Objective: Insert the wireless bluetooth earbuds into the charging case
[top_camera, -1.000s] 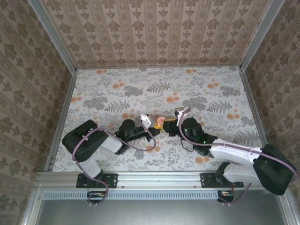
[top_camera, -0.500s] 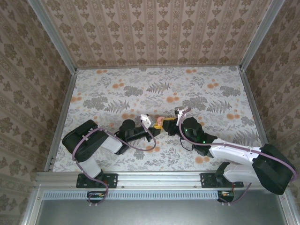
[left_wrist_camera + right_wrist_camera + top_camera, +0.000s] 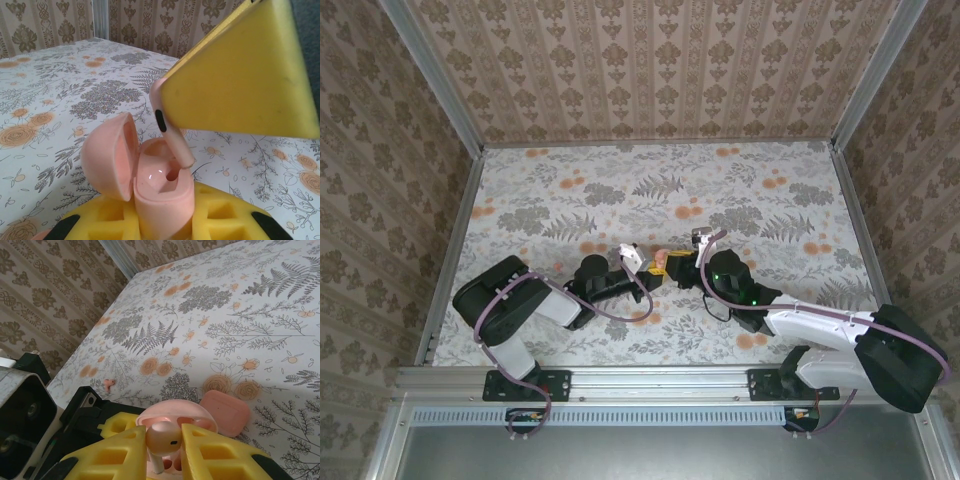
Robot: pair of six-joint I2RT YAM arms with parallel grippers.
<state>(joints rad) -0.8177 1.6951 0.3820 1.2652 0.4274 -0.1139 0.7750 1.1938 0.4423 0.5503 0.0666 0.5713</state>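
Your floral-printed surface (image 3: 740,200) runs back to the patterned walls, and both arms reach in to meet near the middle of its front half. Your left hand (image 3: 162,222) is closed narrow on the small coral-pink plastic charging case (image 3: 160,192). Its yellow foam fingers (image 3: 120,222) clamp the lower body from either side. Your right hand (image 3: 162,452) is pinched tight on a glossy pink earbud (image 3: 162,437), gripping the bulb between its yellow pads.

The case stands upright in the left hand's grip. In the left wrist view its hinged lid (image 3: 112,155) is swung open to the left and the glossy inner well faces up. A flat pink rounded-square piece (image 3: 225,412) lies on the surface just beside the case.

The held earbud points its stem downward. In the left wrist view the stem hangs just over the open well with its tip at the well's rim, and you cannot tell whether it touches. A second pink earbud (image 3: 109,385) lies loose on the surface, apart from the case and near the black housing of the left arm (image 3: 30,405).
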